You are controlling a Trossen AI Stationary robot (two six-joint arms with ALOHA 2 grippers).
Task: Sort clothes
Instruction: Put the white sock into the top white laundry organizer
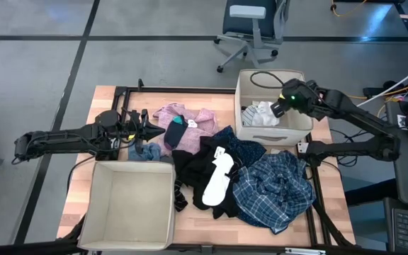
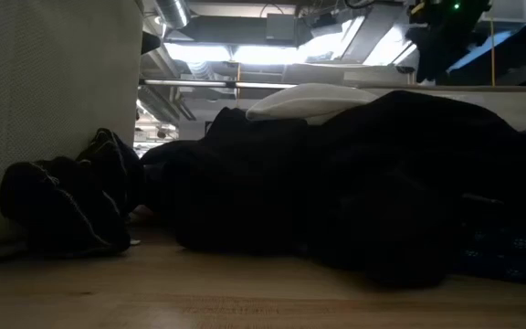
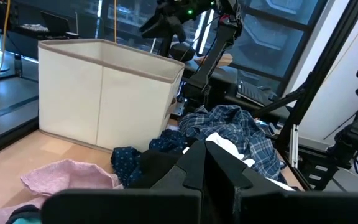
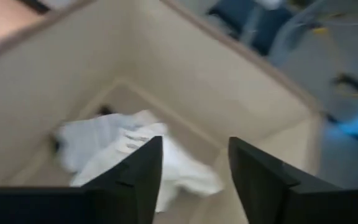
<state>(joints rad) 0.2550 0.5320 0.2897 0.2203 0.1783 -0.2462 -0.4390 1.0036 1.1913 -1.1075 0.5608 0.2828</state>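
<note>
1. The right gripper [image 4: 191, 177] hung over the beige bin [image 1: 299, 120] at the table's far right corner, its jaws parted with nothing between them.
2. A white cloth [image 4: 135, 155] lay loose on that bin's floor, directly beneath the parted fingers and apart from them. I judged this to be the drop step of the sort: the piece looked to be released, not gripped.
3. The left gripper [image 1: 154, 131] hung high near the table's far left edge, jaws clenched with nothing visibly held, just beside the pink patterned top [image 1: 190, 124] and pointing toward it. A dark sock [image 1: 175, 132] lay on that top.
4. The rest of the clothes stayed in a heap across the table's middle: black pieces [image 1: 193, 173] with a white sock [image 1: 218, 177] on top, and the blue-white plaid shirt [image 1: 275, 188] toward the near right edge. A small denim item [image 1: 144, 152] lay against the far wall of the second bin [image 1: 105, 212], which stood at the near left corner and showed nothing inside.
5. The next move, as I judged it, called for the right arm to lift clear of the bin's rim and swing back to the heap with its jaws open. The white sock looked the easiest target, since it lay on top and uncovered.
</note>
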